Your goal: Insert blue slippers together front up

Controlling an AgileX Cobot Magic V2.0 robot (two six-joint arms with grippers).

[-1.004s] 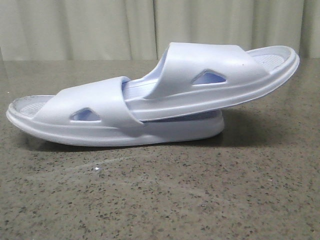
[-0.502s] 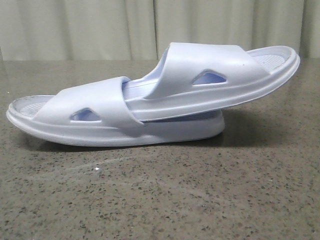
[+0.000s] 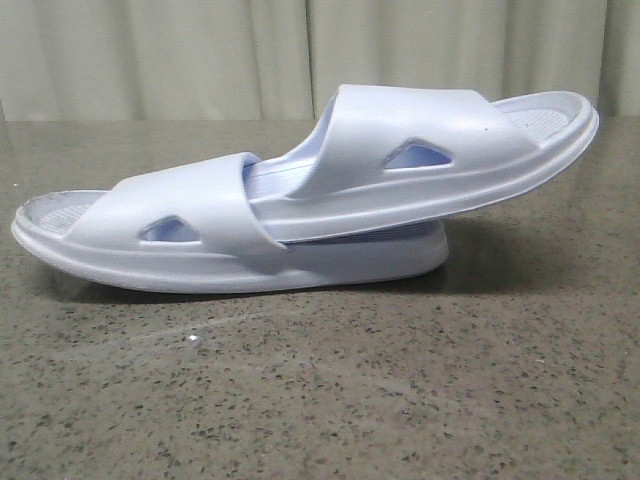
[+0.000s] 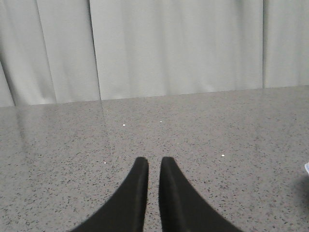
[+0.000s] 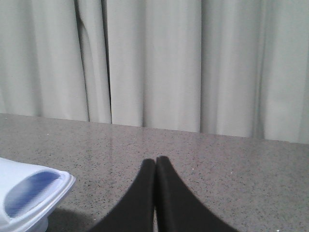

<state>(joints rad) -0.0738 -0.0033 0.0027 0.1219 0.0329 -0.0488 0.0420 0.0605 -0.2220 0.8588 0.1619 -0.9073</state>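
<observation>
The blue slippers lie nested in the middle of the speckled table. The lower slipper rests flat with its open end to the left. The upper slipper has one end pushed under the lower one's strap, and its other end tilts up to the right. Neither gripper appears in the front view. My left gripper hovers over bare table, shut but for a thin slit, holding nothing. My right gripper is shut and empty, with one slipper end off to its side, apart from it.
Pale pleated curtains hang behind the table's far edge. Bare speckled stone lies in front of the slippers and around both grippers.
</observation>
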